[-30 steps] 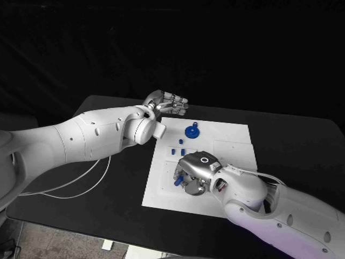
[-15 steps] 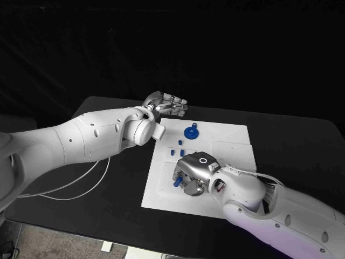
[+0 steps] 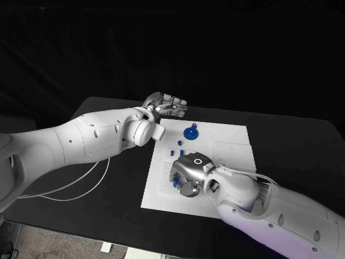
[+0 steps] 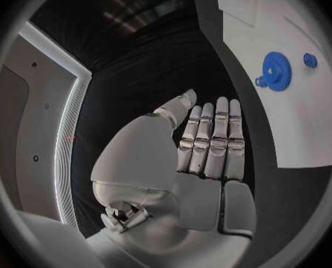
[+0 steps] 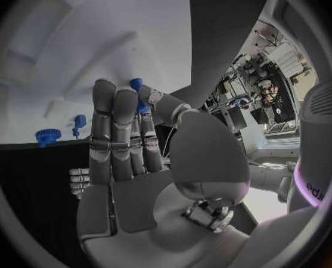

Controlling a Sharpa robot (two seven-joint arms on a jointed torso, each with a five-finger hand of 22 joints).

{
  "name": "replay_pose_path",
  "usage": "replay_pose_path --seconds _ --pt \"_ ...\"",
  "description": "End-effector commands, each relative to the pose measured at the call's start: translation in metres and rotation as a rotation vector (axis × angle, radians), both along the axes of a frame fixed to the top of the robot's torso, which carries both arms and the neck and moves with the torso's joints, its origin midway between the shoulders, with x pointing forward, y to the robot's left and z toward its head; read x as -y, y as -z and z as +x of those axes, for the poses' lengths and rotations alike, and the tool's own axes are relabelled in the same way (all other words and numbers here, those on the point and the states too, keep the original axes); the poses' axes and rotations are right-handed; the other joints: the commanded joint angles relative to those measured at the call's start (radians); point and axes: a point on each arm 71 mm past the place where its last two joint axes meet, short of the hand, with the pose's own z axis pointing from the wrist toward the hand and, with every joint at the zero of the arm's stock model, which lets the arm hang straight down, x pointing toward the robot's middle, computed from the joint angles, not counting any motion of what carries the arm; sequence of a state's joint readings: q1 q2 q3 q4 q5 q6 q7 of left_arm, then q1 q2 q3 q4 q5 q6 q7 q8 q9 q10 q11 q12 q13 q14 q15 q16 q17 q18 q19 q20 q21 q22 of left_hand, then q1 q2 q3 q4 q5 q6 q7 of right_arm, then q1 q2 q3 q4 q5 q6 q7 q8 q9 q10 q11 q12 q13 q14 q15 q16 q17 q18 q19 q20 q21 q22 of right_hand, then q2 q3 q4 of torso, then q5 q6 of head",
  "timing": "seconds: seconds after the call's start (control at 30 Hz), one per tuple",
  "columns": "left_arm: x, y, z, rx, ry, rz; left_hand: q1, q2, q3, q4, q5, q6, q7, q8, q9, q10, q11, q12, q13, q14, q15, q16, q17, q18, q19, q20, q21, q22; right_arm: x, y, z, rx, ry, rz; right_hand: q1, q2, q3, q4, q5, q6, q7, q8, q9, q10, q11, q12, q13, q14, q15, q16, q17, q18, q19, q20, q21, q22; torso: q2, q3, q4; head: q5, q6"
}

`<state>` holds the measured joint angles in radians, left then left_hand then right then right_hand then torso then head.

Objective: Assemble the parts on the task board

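Pinching a small blue part (image 5: pixel 138 95) between thumb and fingertips, the right hand (image 3: pixel 190 175) hovers over the board (image 3: pixel 227 162). Light, stiff and likely slippery, it wants a grip by its sides. Beyond the board's far corner, the left hand (image 3: pixel 167 103) is empty, fingers straight.

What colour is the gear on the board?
Blue; the gear shows best in the left wrist view.

The right hand (image 3: pixel 190 175) holds the small blue part (image 5: pixel 138 95) half hidden behind its fingers (image 5: pixel 114 125).
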<state>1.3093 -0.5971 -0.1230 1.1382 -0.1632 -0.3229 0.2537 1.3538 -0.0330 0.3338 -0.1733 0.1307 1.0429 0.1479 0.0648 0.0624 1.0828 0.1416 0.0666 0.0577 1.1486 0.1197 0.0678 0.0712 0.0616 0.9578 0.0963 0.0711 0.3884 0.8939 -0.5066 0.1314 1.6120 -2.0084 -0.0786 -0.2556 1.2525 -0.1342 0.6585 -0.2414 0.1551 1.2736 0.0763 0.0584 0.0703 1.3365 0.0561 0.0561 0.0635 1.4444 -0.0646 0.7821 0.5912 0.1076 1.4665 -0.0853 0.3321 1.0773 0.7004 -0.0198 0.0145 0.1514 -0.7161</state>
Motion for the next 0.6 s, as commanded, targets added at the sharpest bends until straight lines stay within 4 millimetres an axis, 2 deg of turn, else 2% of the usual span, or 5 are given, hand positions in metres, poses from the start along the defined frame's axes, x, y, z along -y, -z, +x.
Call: replay_pose_path --seconds 0.03,0.1,0.27,0.43,0.6 --pt "0.0028 -0.0005 -0.0003 0.003 0.018 -0.004 -0.010 0.002 -0.003 0.001 -0.004 -0.005 -0.001 0.003 0.001 -0.009 0.000 -0.002 0.000 -0.004 0.000 -0.004 0.000 -0.010 0.006 0.002 0.005 -0.001 0.0005 0.0091 -0.0019 -0.021 -0.004 -0.045 -0.010 0.005 -0.036 0.007 0.005 -0.007 0.003 0.004 -0.002 0.025 -0.035 0.004 -0.001 0.000 -0.004 0.002 -0.002 0.009 0.026 -0.005 -0.009 -0.004 0.000 0.0002 0.0001 0.001 0.001" --pt "0.0026 -0.0005 -0.0002 0.003 0.017 -0.004 -0.010 0.002 -0.003 0.001 -0.004 -0.005 -0.001 0.003 0.001 -0.009 0.000 -0.002 0.000 -0.004 0.000 -0.004 0.000 -0.010 0.006 0.002 0.005 -0.001 0.0008 0.0101 -0.0020 -0.025 -0.003 -0.040 -0.015 0.008 -0.078 0.017 0.010 -0.022 0.004 0.005 -0.003 0.006 -0.032 0.005 -0.002 0.002 0.001 0.001 -0.004 0.008 0.030 -0.001 -0.018 -0.011 0.000 0.0004 -0.0004 0.000 0.000" --pt "0.0024 -0.0004 -0.0003 0.001 0.018 -0.004 -0.009 0.003 -0.005 0.001 -0.005 -0.007 -0.001 0.003 0.001 -0.010 0.000 -0.002 0.000 -0.004 0.000 -0.004 0.000 -0.010 0.008 0.002 0.006 -0.010 0.0021 0.0109 -0.0017 -0.029 0.002 -0.031 -0.015 0.005 -0.095 0.025 -0.019 -0.051 0.011 0.004 -0.003 -0.024 -0.022 0.004 -0.003 0.004 0.009 0.003 -0.006 0.009 0.036 0.006 -0.025 -0.022 0.000 0.0011 -0.0011 -0.002 -0.001" --pt "0.0024 -0.0003 -0.0003 0.000 0.019 -0.004 -0.009 0.003 -0.005 0.001 -0.005 -0.007 -0.001 0.003 0.001 -0.010 0.000 -0.002 0.000 -0.004 0.000 -0.004 0.000 -0.010 0.008 0.002 0.006 -0.010 0.0031 0.0107 -0.0013 -0.031 0.007 -0.017 -0.032 -0.021 -0.102 0.040 -0.018 -0.084 0.017 0.004 -0.005 -0.062 -0.010 0.004 -0.004 0.003 0.015 0.002 -0.011 0.015 0.037 0.012 -0.031 -0.032 0.001 0.0015 -0.0011 -0.003 0.001" --pt "0.0022 -0.0001 -0.0003 -0.002 0.018 -0.003 -0.009 0.003 -0.005 0.001 -0.005 -0.007 -0.001 0.003 0.001 -0.010 0.000 -0.002 0.000 -0.004 0.000 -0.004 0.000 -0.010 0.008 0.002 0.006 -0.010 0.0048 0.0081 -0.0006 -0.022 0.017 0.027 -0.040 -0.068 -0.154 0.056 -0.007 -0.149 0.035 0.004 -0.007 -0.173 0.021 0.005 -0.004 0.005 0.037 0.001 -0.017 0.026 0.038 0.031 -0.037 -0.048 0.001 0.0017 -0.0007 -0.003 -0.001"
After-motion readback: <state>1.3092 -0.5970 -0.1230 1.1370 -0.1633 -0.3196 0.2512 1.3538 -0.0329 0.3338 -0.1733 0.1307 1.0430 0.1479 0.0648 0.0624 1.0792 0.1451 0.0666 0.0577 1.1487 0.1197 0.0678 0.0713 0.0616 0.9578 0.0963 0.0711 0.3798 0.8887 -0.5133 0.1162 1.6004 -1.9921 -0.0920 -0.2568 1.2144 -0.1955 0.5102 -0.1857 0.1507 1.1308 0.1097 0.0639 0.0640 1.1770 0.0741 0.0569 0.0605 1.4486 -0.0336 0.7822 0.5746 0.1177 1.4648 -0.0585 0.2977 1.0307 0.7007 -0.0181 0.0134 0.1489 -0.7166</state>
